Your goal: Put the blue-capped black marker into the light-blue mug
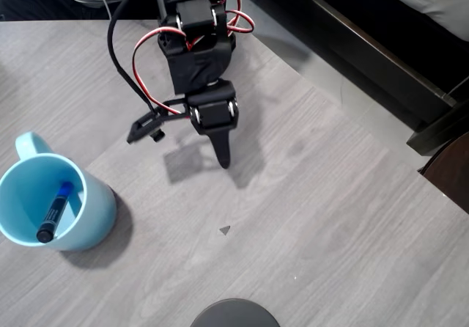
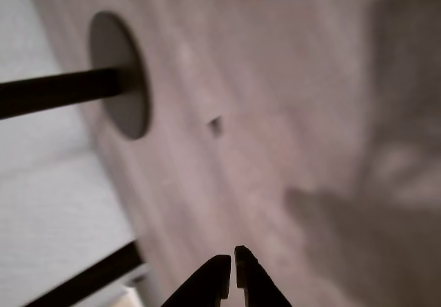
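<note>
Currently listed, item by item.

Blue-capped black marker [image 1: 56, 211]: inside the light-blue mug [image 1: 95, 213], leaning against its wall, blue cap down, black end at the rim, as the overhead view shows.

Light-blue mug: upright at the left edge of the grey wood-grain table [image 1: 330, 217], handle toward the top of that view.

Gripper [image 1: 222, 155]: well apart from the mug, over bare table near its middle; fingertips together with only a hairline gap in the wrist view [image 2: 232, 272], nothing held.

Dark round base [image 2: 120, 73] with a rod: at the table's near edge.

Step in hand: placement looks done; the arm appears to be at the retreat stage.

Next move: likely only a return to rest, with no further grasp needed.
</note>
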Robot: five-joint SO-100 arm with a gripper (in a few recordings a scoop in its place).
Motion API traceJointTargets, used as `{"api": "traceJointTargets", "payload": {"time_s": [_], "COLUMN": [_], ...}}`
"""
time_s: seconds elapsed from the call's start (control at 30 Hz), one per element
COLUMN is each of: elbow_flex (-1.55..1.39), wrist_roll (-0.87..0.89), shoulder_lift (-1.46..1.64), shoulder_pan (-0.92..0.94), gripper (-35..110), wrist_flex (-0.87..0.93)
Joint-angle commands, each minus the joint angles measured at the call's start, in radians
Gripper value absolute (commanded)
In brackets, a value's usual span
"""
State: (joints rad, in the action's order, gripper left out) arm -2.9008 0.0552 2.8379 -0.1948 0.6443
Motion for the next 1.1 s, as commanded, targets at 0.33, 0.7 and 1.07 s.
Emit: {"api": "traceJointTargets", "payload": {"time_s": [0.33,0.7,1.07], "elbow_flex": [-0.204,-0.204,-0.204], "wrist_roll": [-0.043,-0.041,0.026], "shoulder_lift": [0.433,0.5,0.5], "shoulder_pan": [-0.025,-0.031,-0.021], "gripper": [0,0,0], "wrist_flex": [0.252,0.506,0.572]}}
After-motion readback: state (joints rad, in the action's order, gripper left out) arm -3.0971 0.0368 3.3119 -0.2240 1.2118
